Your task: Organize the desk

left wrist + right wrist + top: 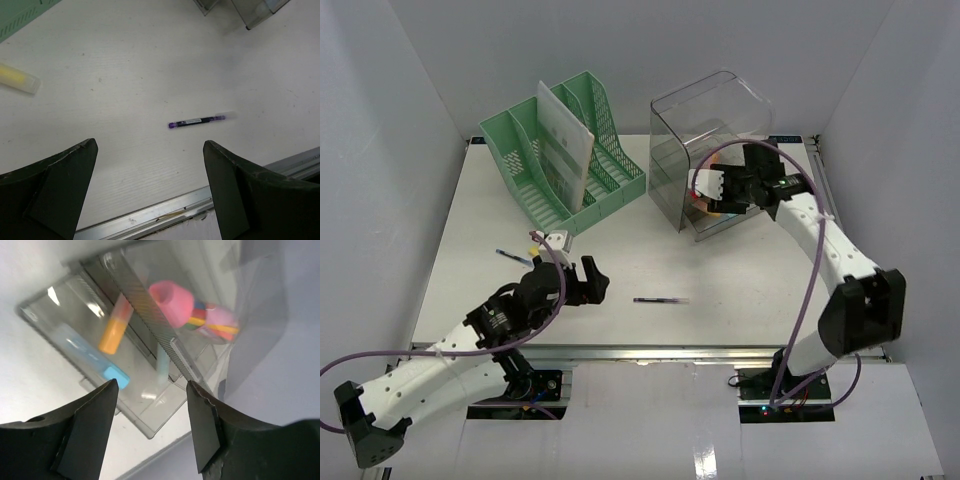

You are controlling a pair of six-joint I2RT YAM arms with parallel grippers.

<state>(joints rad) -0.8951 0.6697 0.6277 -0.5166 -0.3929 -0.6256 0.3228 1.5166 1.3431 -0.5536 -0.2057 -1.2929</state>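
Observation:
The white desk (pixel 470 270) holds a dark pen with purple ends (pixel 660 300), lying flat near the front rail. My left gripper (pixel 592 281) is open and empty, hovering left of that pen. In the left wrist view the pen (pixel 196 121) lies beyond my open left gripper (pixel 150 145), apart from both fingers. My right gripper (pixel 705 195) is open and empty at the pulled-out drawer of the clear plastic box (pixel 715 120). In the right wrist view it (pixel 152 390) hovers over the drawer (pixel 150 412), which holds an orange marker (pixel 114 330) and a blue item (pixel 95 362), with a pink ring (pixel 172 300) behind them.
A green slotted file rack (pixel 570 150) with a white sheet in it stands at the back left. A yellow highlighter (pixel 17 78) and another dark pen (pixel 513 256) lie left of my left gripper. The silver rail (pixel 175 207) runs along the front edge.

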